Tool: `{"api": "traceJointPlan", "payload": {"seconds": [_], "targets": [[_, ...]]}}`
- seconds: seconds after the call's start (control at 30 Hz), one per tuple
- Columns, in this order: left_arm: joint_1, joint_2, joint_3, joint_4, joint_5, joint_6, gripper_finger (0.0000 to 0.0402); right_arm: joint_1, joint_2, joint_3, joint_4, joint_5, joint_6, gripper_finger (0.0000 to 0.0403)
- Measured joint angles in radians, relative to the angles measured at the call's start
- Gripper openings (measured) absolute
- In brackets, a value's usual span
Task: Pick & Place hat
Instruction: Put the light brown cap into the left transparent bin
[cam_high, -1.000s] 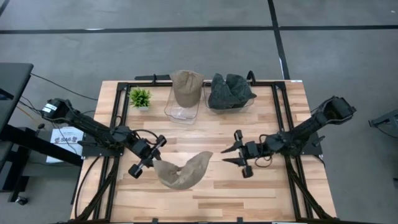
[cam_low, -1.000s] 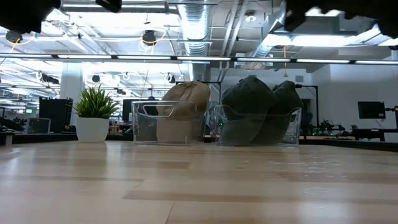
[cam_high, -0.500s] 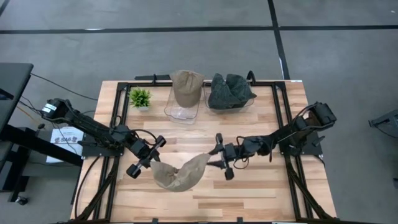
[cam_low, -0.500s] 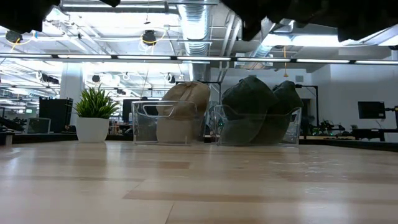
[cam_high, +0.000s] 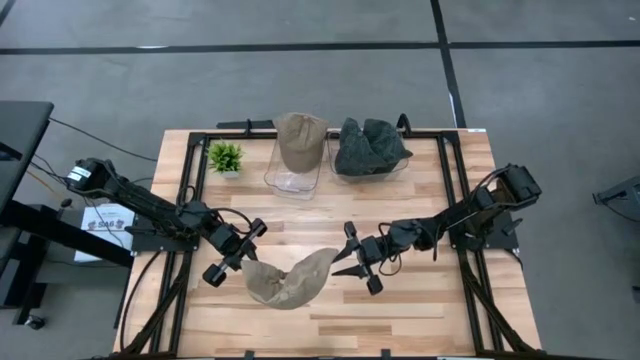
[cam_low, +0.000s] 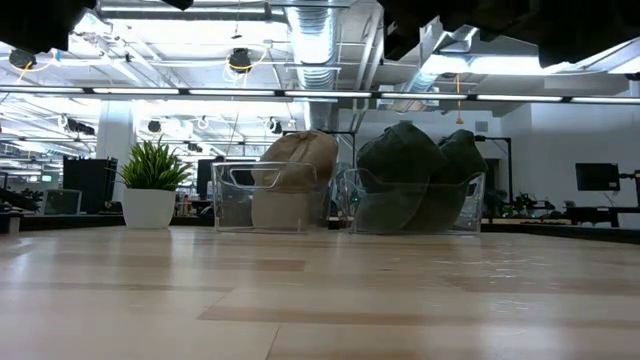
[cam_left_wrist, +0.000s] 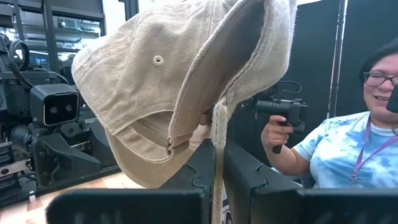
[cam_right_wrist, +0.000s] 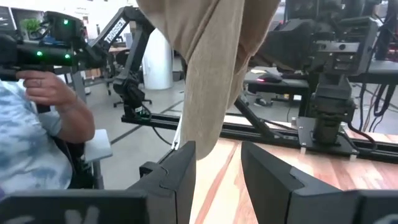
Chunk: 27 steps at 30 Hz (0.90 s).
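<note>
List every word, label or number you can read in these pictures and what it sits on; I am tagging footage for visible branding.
"TROSSEN": seemingly this, in white letters along a dark robot arm off in the room, right wrist view; small, so uncertain.
White sheet beside the table's left edge, high view: printed, too small to read.
Tan hat, clear bins and plant pot: no text visible.

Your tabletop (cam_high: 420, 310) is pale wooden planking with a black metal frame (cam_high: 455, 200) running along its far edge and down both sides. At the far edge, toward the left corner, you have a small green plant in a white pot (cam_high: 225, 157). Just beside it along the same edge stands a clear bin (cam_high: 292, 178) with a tan cap inside, and touching that, toward the right, a second clear bin (cam_high: 368, 168) holding dark green caps. The near half of the wood lies bare in the low view.
</note>
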Motion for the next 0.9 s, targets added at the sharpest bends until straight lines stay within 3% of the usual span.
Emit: {"api": "traceJointPlan", "payload": {"seconds": [0.5, 0.9], "targets": [[0.008, 0.000, 0.000, 0.000, -0.006, 0.029, 0.0019, 0.000, 0.000, 0.026, 0.000, 0.003, 0.003, 0.0148], [0.070, 0.000, 0.000, 0.001, -0.008, 0.029, 0.0019, 0.000, 0.000, 0.037, 0.000, 0.005, 0.003, 0.0122]]}}
